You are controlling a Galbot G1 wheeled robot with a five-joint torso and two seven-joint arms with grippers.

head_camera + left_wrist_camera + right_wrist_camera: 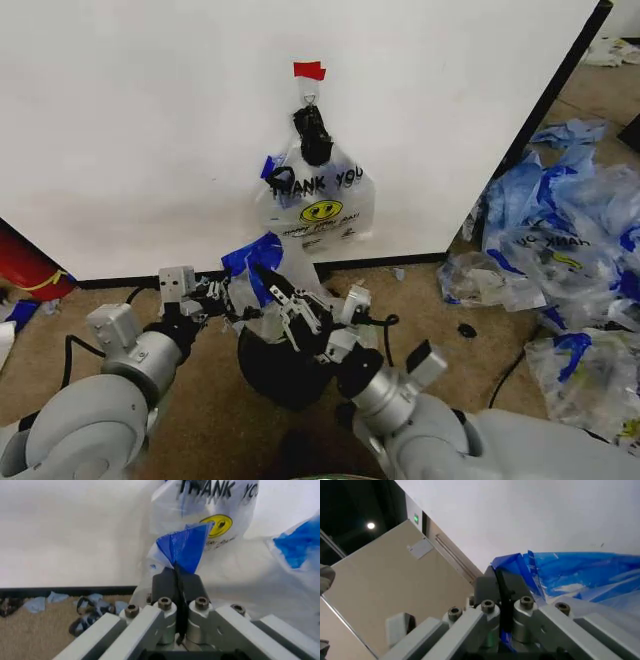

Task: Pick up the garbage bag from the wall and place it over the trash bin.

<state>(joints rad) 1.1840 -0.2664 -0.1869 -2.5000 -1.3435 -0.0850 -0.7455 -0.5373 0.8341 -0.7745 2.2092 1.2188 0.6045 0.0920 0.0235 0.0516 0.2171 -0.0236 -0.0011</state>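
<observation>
- Left tool [222, 297]: low in front of the wall [150, 120], just above the trash bin [275, 372]. Fingers pressed together, pinching a blue handle strip of the garbage bag [262, 275]. In the left wrist view the strip fans out above the clamped fingertips [176, 578].
- Right tool [290, 305]: beside the left one, over the bin's far rim. Also pressed together on the bag's blue trim; the right wrist view shows blue film [560, 573] gripped between the dark fingers [492, 588].
- Garbage bag: off the wall, held between both tools, its clear body bunched directly above the bin opening. Whether it touches the rim: can't tell.
- Trash bin: black, on the floor between the two arms, near the foot of the wall.
- Wall: white panel with black edge, with a small hook [310, 96] under red tape [309, 70].
- Bag bundle [315, 195] hangs from the hook, tied with a black knot; "THANK YOU" lettering and yellow smiley face outward. It also shows behind the left tool in the left wrist view.
- Heap of blue-and-clear bags [560, 250] on the floor to the right, well apart from the bin.
- Red object [25, 265] at the left edge, at the wall's foot.
</observation>
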